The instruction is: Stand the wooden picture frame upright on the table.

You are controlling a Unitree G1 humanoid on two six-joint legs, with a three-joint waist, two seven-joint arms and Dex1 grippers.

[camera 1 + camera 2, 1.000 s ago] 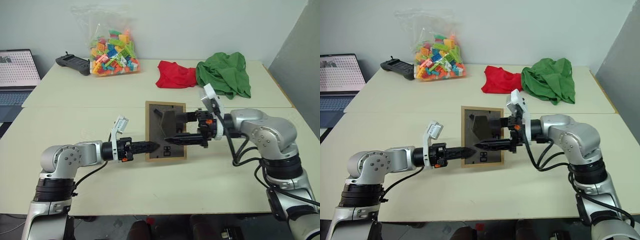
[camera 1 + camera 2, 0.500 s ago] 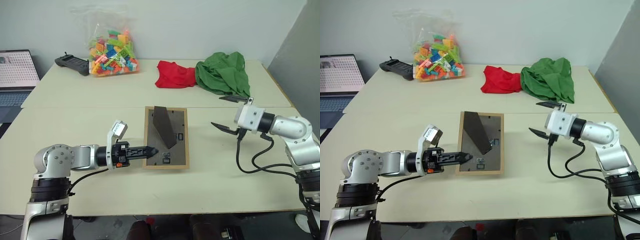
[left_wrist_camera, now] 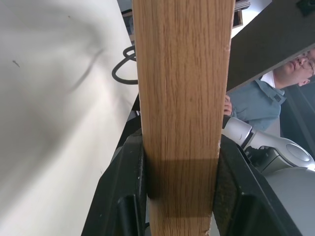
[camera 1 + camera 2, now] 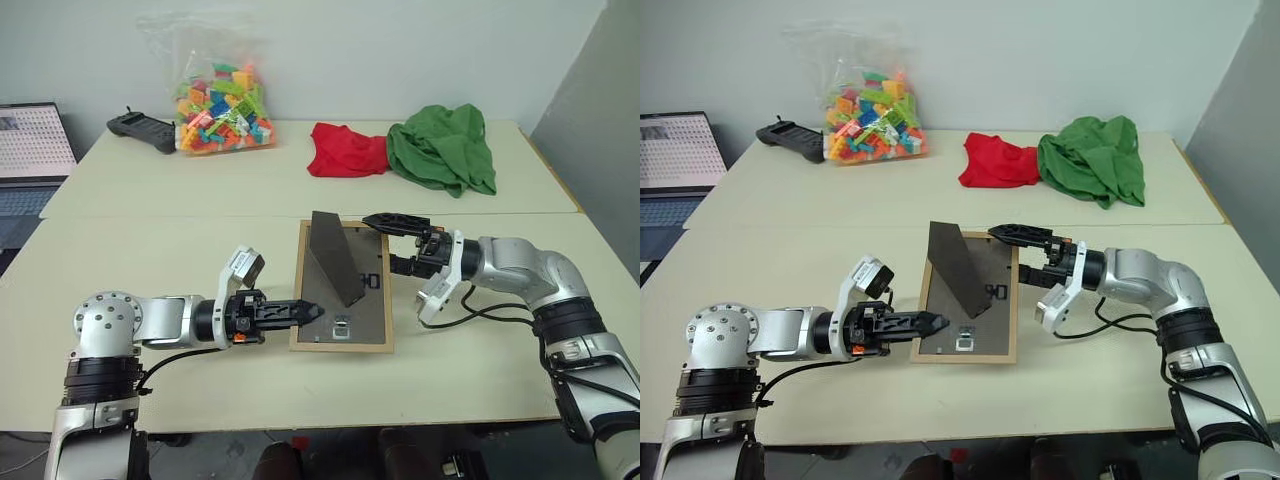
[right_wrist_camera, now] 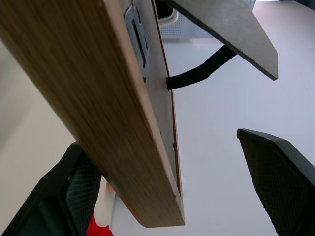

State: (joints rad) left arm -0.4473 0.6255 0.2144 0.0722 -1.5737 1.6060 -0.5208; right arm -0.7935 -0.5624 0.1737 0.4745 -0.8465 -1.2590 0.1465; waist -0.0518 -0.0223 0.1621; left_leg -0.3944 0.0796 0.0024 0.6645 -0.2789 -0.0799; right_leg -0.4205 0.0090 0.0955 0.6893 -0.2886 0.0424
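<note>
Right end effector has returned, open-jawed, to the wooden picture frame.

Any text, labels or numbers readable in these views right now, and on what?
None can be read.
Wooden picture frame: a pale mark on its dark back, too blurred to read.
Laptop: its screen shows rows of tiny marks, too small to read.
Black handheld device: no legible label.

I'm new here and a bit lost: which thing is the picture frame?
Find the big cream table. Near its front middle, between the two arms, the left gripper holds up the picture frame: a light-wood rectangle, its dark back showing with a prop flap sticking out, unlike the soft cloths and toy bag behind.
</note>
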